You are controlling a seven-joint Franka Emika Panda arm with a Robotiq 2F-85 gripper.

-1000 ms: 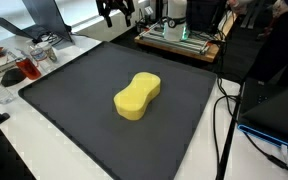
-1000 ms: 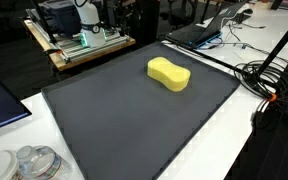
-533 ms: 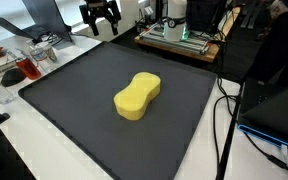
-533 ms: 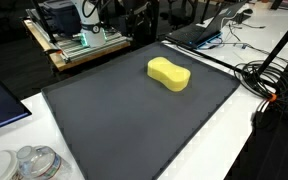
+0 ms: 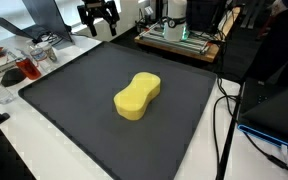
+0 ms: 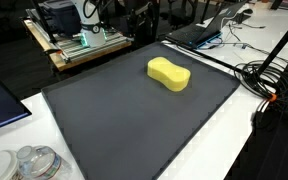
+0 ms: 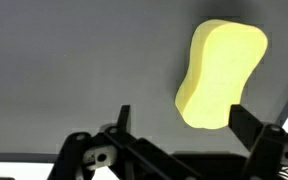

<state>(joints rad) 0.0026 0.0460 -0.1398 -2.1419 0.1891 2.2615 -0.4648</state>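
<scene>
One yellow sponge [image 5: 137, 96] is seen lying flat on a dark grey mat [image 5: 64, 95]. It is shaped like a peanut, with two rounded lobes joined by a narrower waist, and its surface is plain and unmarked. The gripper [image 5: 100, 31] is held above the mat's edge, well apart from the sponge, with its fingers pointed downward. The fingers are spread wide and nothing is held between them.

In the wrist view the sponge [image 7: 222, 70] is found ahead of the gripper [image 7: 180, 108]. It is set off toward the finger at the right of that picture rather than centred in the gap, and it is not touched.

The arm above the gripper is cut off by the top edge of an exterior view. Where the sponge [image 6: 169, 73] is shown from the opposite side, the gripper cannot be made out among the dark clutter beyond the mat [image 6: 124, 125]. In the wrist view the fingers are dark and blurred, and a corner of the sponge's near lobe is covered by one of them.
</scene>
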